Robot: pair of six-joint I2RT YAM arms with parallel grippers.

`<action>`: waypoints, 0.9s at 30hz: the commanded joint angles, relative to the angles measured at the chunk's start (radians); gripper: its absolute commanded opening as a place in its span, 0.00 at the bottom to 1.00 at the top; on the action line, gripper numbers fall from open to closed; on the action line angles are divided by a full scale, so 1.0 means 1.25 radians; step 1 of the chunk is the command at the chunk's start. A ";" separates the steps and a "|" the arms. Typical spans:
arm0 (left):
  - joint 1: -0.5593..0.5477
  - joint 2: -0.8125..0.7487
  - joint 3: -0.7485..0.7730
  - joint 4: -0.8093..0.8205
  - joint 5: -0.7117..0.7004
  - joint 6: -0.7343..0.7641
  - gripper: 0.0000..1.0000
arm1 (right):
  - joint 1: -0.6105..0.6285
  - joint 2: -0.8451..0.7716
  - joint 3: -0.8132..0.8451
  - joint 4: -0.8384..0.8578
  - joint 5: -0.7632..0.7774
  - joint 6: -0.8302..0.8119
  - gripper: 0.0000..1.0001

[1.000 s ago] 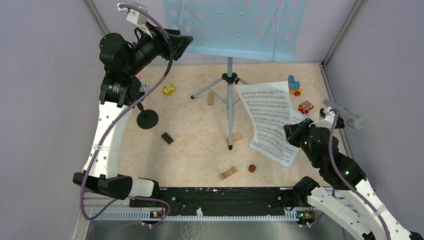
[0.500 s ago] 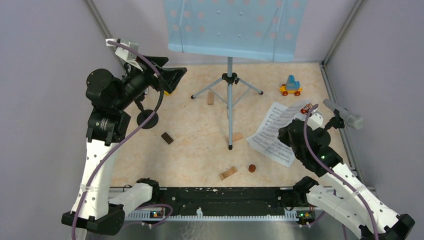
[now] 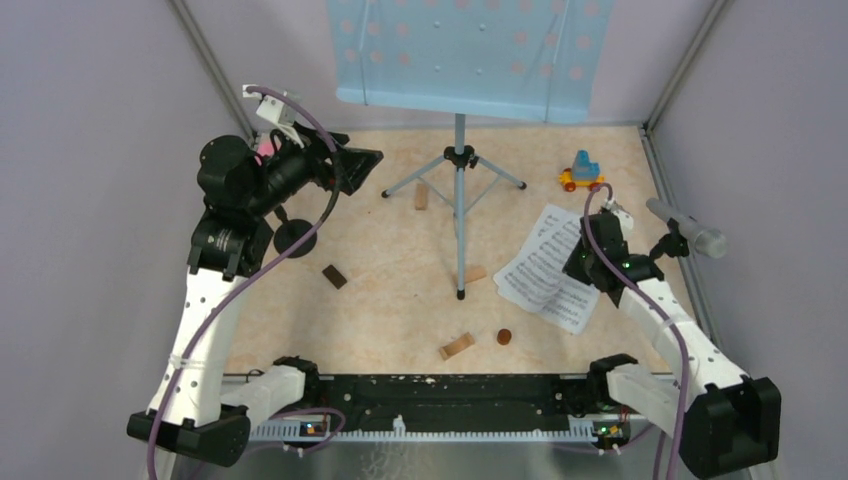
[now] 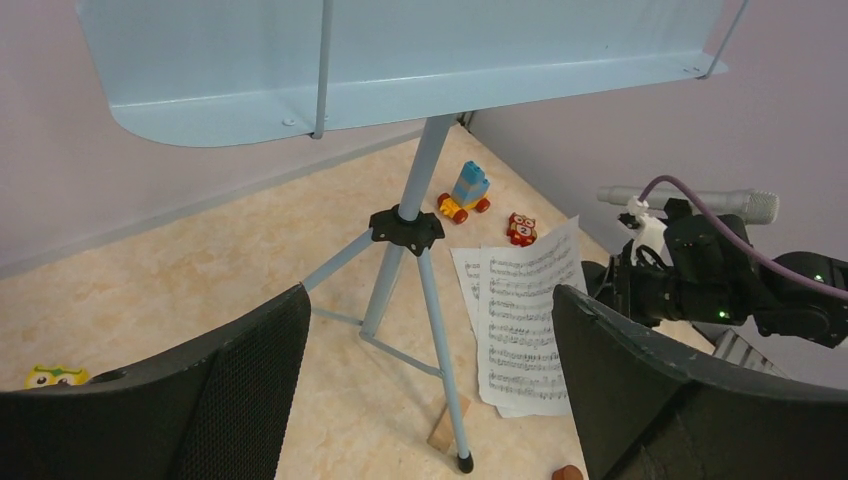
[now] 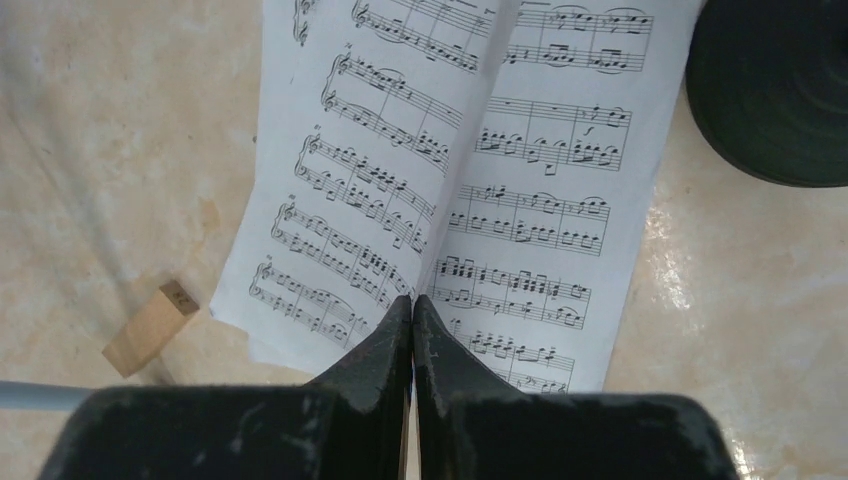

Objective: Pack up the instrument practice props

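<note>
On the beige floor's [image 3: 400, 300] right side, the sheet-music pages [image 3: 545, 270] have dropped from upright to nearly flat, your right gripper [image 3: 590, 262] still pinched on their edge, while your left gripper [image 3: 355, 160] now gapes wide toward the standing music rack [image 3: 470, 50], likely your next pickup.

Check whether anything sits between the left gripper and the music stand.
Nothing visible does. The open left gripper faces the stand with only floor between them. A wooden block lies flat by a tripod leg, and a yellow toy sits off to one side, below the gripper's line.
</note>
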 commanded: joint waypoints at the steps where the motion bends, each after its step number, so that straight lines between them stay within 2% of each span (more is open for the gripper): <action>1: -0.002 0.001 0.004 0.023 0.022 -0.001 0.94 | -0.009 0.048 0.075 -0.014 -0.075 -0.120 0.00; 20: -0.002 -0.004 -0.009 0.002 0.030 0.007 0.94 | -0.032 0.223 0.237 -0.099 -0.046 -0.213 0.00; 27: -0.002 -0.008 -0.013 -0.003 0.030 0.013 0.95 | -0.035 0.224 0.227 -0.105 0.003 -0.208 0.00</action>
